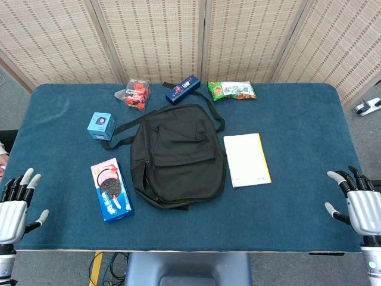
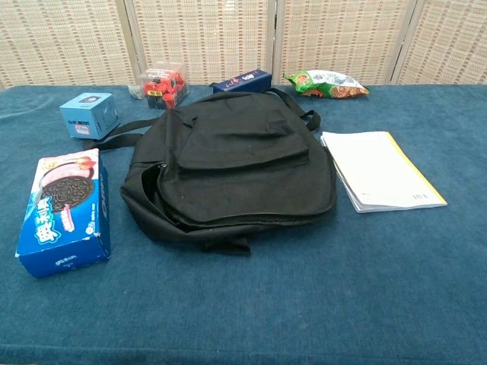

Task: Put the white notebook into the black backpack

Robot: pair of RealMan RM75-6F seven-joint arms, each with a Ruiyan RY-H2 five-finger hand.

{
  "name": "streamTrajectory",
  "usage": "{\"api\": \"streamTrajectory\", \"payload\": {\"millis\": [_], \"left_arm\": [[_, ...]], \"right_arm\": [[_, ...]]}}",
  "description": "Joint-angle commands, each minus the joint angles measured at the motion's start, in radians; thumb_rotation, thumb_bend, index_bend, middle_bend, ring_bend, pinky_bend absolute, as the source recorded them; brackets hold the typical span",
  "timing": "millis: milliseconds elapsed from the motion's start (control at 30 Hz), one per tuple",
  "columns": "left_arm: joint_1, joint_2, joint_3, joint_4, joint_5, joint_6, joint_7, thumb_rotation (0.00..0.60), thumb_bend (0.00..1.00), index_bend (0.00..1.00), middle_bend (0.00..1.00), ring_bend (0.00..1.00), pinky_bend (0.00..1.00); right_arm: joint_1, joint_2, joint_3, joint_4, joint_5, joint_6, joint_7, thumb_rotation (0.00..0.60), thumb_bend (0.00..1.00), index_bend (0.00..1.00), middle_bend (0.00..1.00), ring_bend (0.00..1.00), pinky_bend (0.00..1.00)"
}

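The black backpack (image 1: 177, 156) lies flat in the middle of the blue table, straps toward the back; the chest view shows the backpack (image 2: 228, 163) with its side zipper gaping a little on the left. The white notebook (image 1: 246, 159), with a yellow edge strip, lies flat just right of it, apart from the bag, and shows as the notebook (image 2: 379, 171) in the chest view. My left hand (image 1: 15, 205) hovers at the front left corner, fingers spread and empty. My right hand (image 1: 360, 202) is at the front right edge, fingers apart, holding nothing. Neither hand appears in the chest view.
A blue cookie box (image 1: 111, 189) lies left of the backpack. Behind it sit a small light-blue box (image 1: 101, 126), a clear pack of red items (image 1: 135, 94), a dark blue box (image 1: 183, 89) and a green snack bag (image 1: 232, 90). Woven screens stand behind the table.
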Motion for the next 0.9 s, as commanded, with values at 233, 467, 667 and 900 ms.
{"api": "streamTrajectory", "payload": {"millis": [233, 467, 667, 900], "left_arm": [[0.003, -0.001, -0.003, -0.003, 0.001, 0.008, 0.003, 0.600, 0.28, 0.03, 0.00, 0.00, 0.00], [0.003, 0.000, -0.004, -0.007, 0.001, 0.008, 0.005, 0.600, 0.28, 0.03, 0.00, 0.00, 0.00], [0.004, 0.002, -0.004, -0.008, 0.000, 0.007, 0.006, 0.600, 0.28, 0.03, 0.00, 0.00, 0.00], [0.018, -0.003, 0.001, -0.004, 0.002, 0.025, 0.001, 0.600, 0.28, 0.03, 0.00, 0.00, 0.00]], "right_arm": [[-0.005, 0.000, -0.002, 0.005, -0.006, 0.006, 0.006, 0.600, 0.17, 0.22, 0.23, 0.08, 0.16], [0.001, -0.002, 0.000, 0.012, -0.013, 0.000, 0.011, 0.600, 0.17, 0.22, 0.23, 0.08, 0.17], [0.026, -0.005, 0.004, 0.025, -0.020, -0.032, 0.015, 0.600, 0.17, 0.22, 0.24, 0.09, 0.17], [0.103, -0.012, 0.021, 0.074, -0.037, -0.124, 0.036, 0.600, 0.16, 0.22, 0.24, 0.10, 0.17]]}}
